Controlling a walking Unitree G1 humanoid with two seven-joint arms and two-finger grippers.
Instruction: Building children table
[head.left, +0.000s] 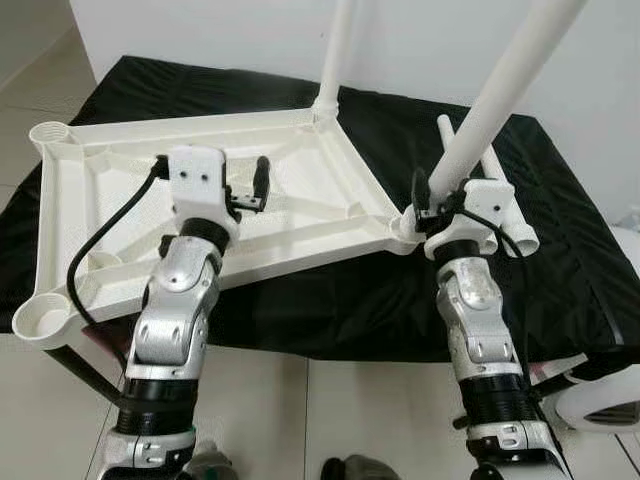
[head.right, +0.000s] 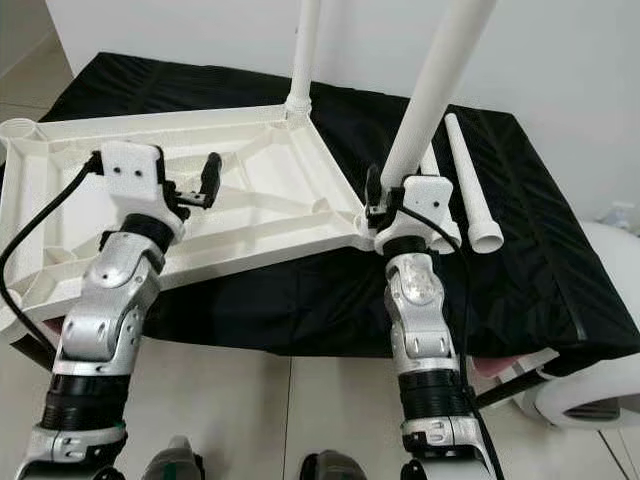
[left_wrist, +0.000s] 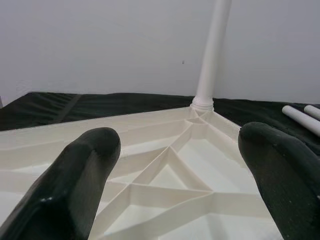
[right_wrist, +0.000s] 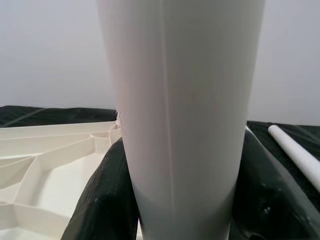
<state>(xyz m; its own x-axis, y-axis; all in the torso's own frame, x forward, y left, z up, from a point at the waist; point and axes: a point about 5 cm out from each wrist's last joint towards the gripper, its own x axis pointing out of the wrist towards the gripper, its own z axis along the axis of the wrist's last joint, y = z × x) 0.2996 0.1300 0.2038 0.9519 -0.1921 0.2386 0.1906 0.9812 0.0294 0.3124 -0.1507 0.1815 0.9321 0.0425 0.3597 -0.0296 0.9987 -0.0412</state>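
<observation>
White tabletop (head.left: 300, 215) lying upside down on the black-draped table (head.left: 560, 260), one leg (head.left: 338, 55) upright in its far corner, right gripper (head.left: 432, 200) clamped around a second leg (head.left: 500, 95) at the near corner socket, left gripper (head.left: 250, 190) spread wide above the ribbed underside, two spare legs (head.right: 470, 190) lying beside on the cloth.

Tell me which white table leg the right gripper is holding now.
The leg at the tabletop's near right corner, clamped by the right gripper. Another leg already stands in the far corner; two spare legs lie on the black cloth.

Left claw (head.left: 248, 190) spread, hovering; right claw (head.left: 432, 205) clamped, both arms raised.
</observation>
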